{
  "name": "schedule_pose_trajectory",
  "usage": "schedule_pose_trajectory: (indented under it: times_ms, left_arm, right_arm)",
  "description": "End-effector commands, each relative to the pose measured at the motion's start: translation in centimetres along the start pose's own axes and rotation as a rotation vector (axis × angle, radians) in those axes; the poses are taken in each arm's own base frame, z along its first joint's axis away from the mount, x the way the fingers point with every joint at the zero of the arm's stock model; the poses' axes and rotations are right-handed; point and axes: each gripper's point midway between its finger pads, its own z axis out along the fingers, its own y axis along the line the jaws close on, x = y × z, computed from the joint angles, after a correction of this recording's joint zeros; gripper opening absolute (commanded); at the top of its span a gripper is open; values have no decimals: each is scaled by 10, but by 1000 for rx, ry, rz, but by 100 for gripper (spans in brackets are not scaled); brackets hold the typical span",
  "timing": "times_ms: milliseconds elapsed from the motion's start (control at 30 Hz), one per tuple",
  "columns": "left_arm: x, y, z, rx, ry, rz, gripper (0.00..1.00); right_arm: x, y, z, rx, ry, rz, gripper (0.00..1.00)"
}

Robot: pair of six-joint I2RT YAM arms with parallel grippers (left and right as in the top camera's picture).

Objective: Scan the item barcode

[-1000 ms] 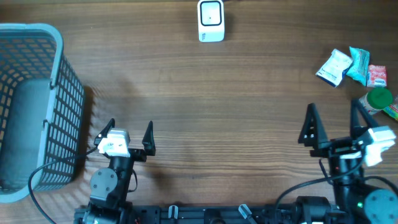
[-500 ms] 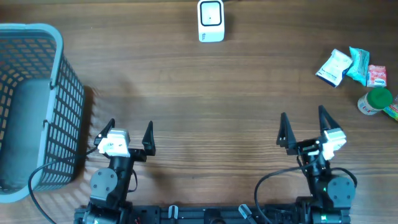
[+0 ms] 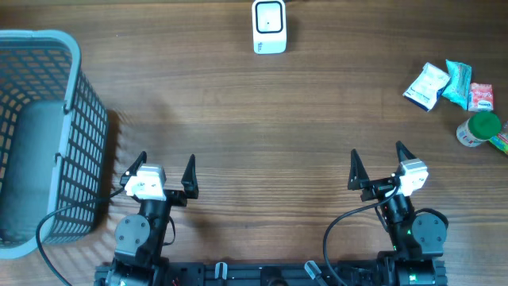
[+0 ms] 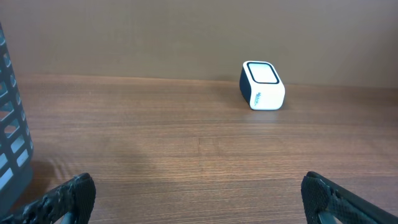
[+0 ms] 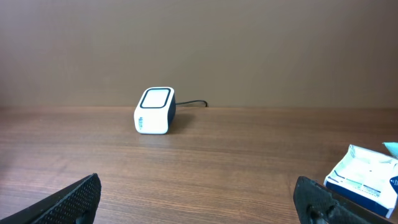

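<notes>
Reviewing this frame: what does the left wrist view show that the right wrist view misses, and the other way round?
Only the left wrist view: the mesh wall of the blue-grey basket at its left edge.
Only the right wrist view: a white-and-blue packet at lower right, and the thin cable trailing from the scanner.
Both: the white barcode scanner standing near the far edge of the wooden table. Each view also shows its own gripper spread wide and holding nothing, the left gripper and the right gripper.

On the table, the scanner sits at 12 o'clock, the basket at 9, packets and a jar near 3.
</notes>
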Motion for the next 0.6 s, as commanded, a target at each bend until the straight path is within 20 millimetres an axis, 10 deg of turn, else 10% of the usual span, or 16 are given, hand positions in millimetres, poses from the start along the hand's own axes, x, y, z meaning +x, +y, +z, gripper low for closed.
schedule_pose_trajectory:
  times_ms: [0,567]
  left_arm:
    - [1,0,0,-2,-5,-10,100]
    - [-2,36,-1,-138,-13,41,100]
  right_arm:
    - [-2,0,-1,6,-12,-18,100]
    - [-2,-1,-1,6,-12,-17,100]
